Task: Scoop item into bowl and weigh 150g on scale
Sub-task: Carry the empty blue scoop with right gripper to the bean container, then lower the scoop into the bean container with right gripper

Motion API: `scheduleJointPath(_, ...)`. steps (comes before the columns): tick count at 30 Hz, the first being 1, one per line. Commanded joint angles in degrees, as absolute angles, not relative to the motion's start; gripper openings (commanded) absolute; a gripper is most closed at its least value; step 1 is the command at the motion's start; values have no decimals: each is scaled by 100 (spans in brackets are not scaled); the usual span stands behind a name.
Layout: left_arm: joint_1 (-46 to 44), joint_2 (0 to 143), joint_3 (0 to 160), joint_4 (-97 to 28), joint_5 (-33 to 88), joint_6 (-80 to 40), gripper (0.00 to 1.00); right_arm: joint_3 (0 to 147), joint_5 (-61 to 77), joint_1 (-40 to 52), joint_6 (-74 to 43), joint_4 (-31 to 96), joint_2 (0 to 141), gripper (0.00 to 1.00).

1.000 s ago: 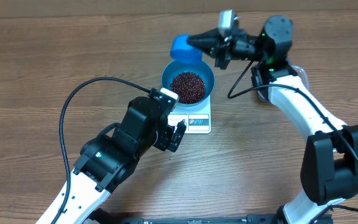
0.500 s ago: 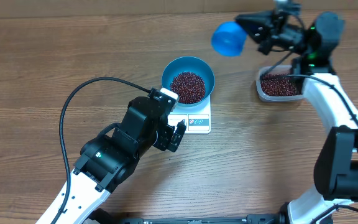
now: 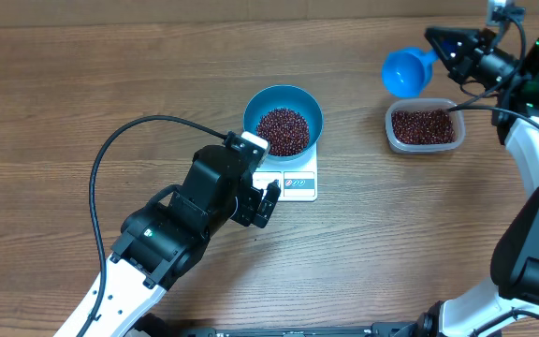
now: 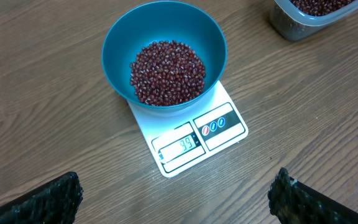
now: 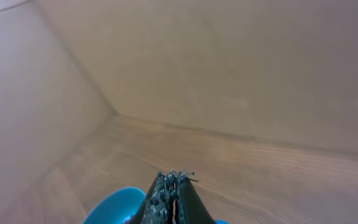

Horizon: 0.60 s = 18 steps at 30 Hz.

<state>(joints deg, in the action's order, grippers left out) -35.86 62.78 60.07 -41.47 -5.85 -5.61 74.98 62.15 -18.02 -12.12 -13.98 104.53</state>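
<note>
The blue bowl [image 3: 254, 105] stands on the white scale [image 3: 296, 184], with a heap of dark red-brown beans [image 3: 282, 129] in it. In the left wrist view the bowl [image 4: 122, 38], its beans [image 4: 168, 71] and the scale [image 4: 219, 134] lie ahead of my left gripper [image 4: 176, 200]. That gripper is wide open over bare wood, just short of the scale's display edge. At the far right my right gripper [image 3: 440, 43] is shut on the handle of a small blue scoop [image 3: 402, 71], held up beside the container. The right wrist view shows its jaws pressed together, with the scoop [image 5: 114, 208] below.
A clear plastic container [image 3: 390, 127] holding more beans [image 3: 424, 125] sits right of the scale, under the right arm. The left arm's black cable [image 3: 120, 140] loops over the table to the left. A container corner [image 4: 291, 28] shows top right in the left wrist view.
The right arm has swung right with the scoop, from above the bowl to the container's upper left. The left arm and the bowl have not moved.
</note>
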Motion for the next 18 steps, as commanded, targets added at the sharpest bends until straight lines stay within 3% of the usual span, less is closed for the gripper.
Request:
scheduleJointPath(1,-3559,6213,5994,-4095,-637,-513,100,7620,5568,-1813,-668,-893,10427,4)
scheduleJointPath(18,-3559,6213,5994,-4016,-635,-513,100,7620,3221,-1806,1350,1651,10427,4)
